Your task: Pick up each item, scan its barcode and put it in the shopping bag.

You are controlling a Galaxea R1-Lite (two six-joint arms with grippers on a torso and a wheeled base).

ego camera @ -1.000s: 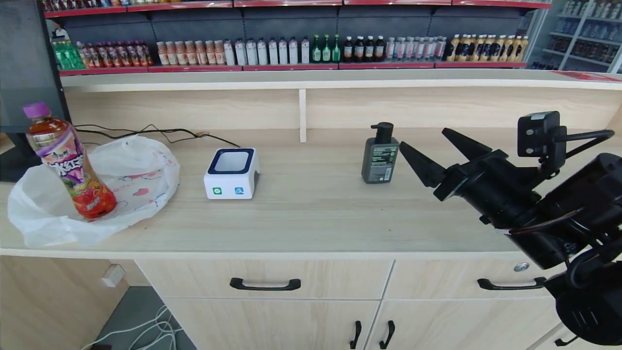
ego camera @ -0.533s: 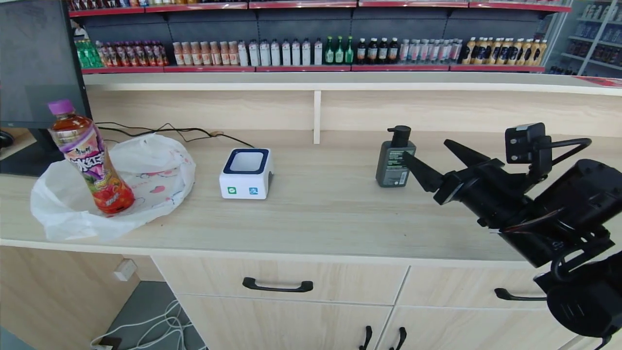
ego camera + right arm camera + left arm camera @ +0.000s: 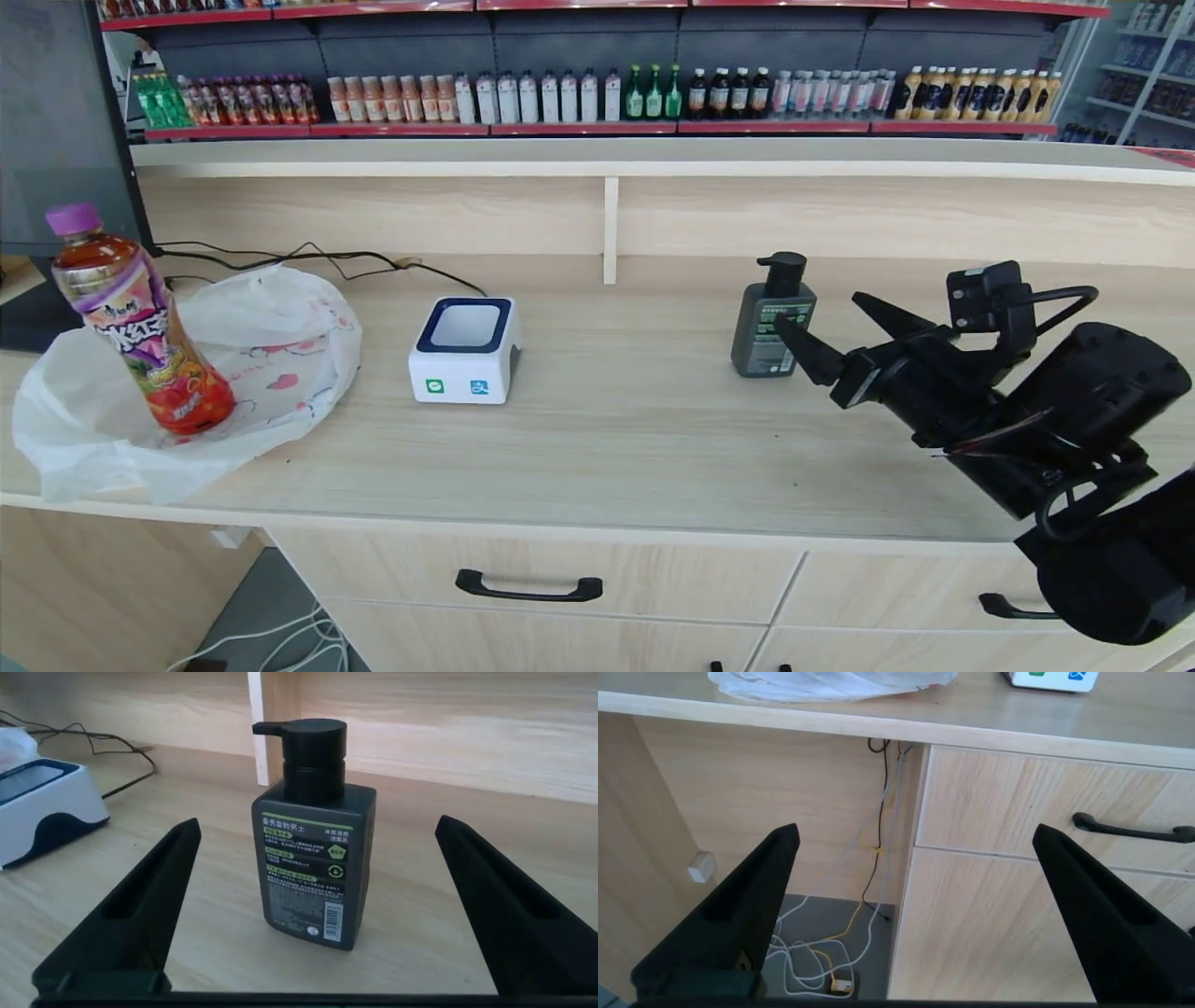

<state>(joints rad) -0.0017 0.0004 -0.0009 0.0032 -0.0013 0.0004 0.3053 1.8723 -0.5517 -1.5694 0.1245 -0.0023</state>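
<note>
Grey pump bottle stands just ahead of the right gripper, jaws spread wide, presumably to straddle it; the left gripper hangs open-jawed below the counter.

The right arm, black and thick, slants up from the near right corner of the light wooden counter and holds its wrist low over the counter's right part. The right gripper points towards the counter's back and left, level with the surface, its two tapered black fingers spread wide apart and clear of the wood. The left gripper hangs below the counter's front edge, also spread wide, holding nothing.
</note>
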